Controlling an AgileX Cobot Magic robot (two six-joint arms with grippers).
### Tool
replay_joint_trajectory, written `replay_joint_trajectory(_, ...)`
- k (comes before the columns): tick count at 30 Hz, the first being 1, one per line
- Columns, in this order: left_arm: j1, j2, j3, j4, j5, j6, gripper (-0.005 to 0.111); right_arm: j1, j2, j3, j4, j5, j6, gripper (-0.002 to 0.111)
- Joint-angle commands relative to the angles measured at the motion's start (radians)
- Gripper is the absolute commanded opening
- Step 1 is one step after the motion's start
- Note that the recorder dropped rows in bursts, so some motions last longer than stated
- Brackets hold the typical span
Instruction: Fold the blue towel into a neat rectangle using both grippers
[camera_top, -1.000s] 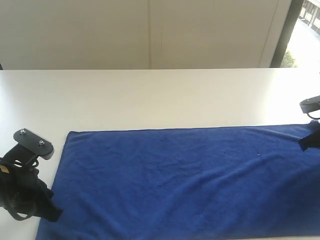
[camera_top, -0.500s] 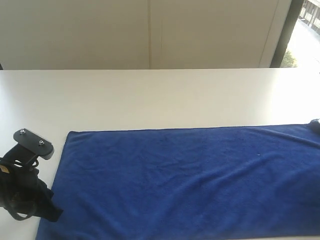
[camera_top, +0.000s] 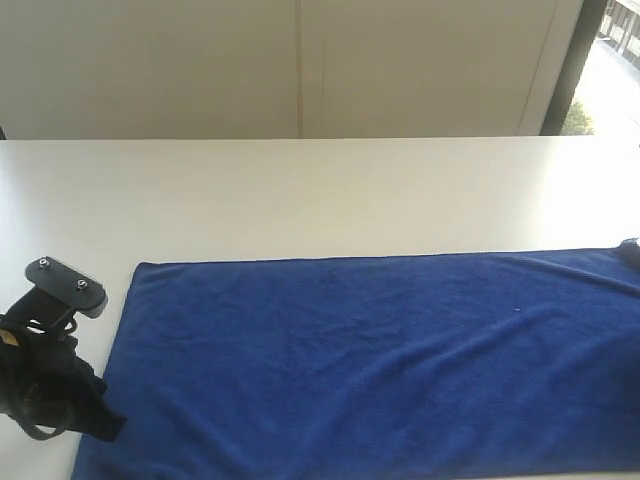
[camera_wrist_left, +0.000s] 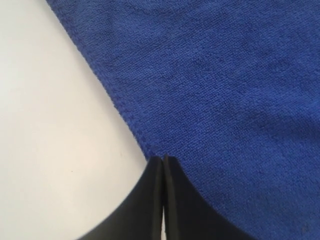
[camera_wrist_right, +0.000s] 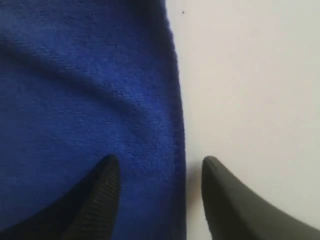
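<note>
The blue towel (camera_top: 380, 360) lies spread flat across the white table (camera_top: 300, 190), running off the right and near edges of the exterior view. My left gripper (camera_top: 104, 424) is at the towel's left edge near the front. In the left wrist view that gripper (camera_wrist_left: 163, 158) has its jaws pressed together, and the towel's (camera_wrist_left: 225, 90) stitched hem runs straight into the tips. My right gripper (camera_wrist_right: 161, 162) is open and straddles the towel's (camera_wrist_right: 85, 95) other hem, one finger over cloth and one over bare table. Only a dark speck of it (camera_top: 630, 246) shows in the exterior view.
A pale wall (camera_top: 300, 60) stands behind the table, with a dark window frame (camera_top: 575, 60) at the far right. Bare white tabletop stretches between the towel's far hem and the wall. The left arm's black body and grey block (camera_top: 65, 285) sit left of the towel.
My right gripper has opened astride the towel's hem and drawn back almost out of the exterior view. The towel has not visibly changed. The left arm has not moved.
</note>
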Motion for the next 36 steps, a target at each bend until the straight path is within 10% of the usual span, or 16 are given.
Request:
replay_joint_trajectory(1, -0.008, -0.01, 0.006, -0.012, 0.007, -0.008, 0.0, -0.005, 0.004, 0.003, 0.004, 0.003, -0.012, 0.046)
replay_joint_trajectory(36, -0.008, -0.01, 0.006, -0.012, -0.02, -0.008, 0.0, -0.033, 0.012, 0.028, 0.006, 0.026, -0.043, 0.037)
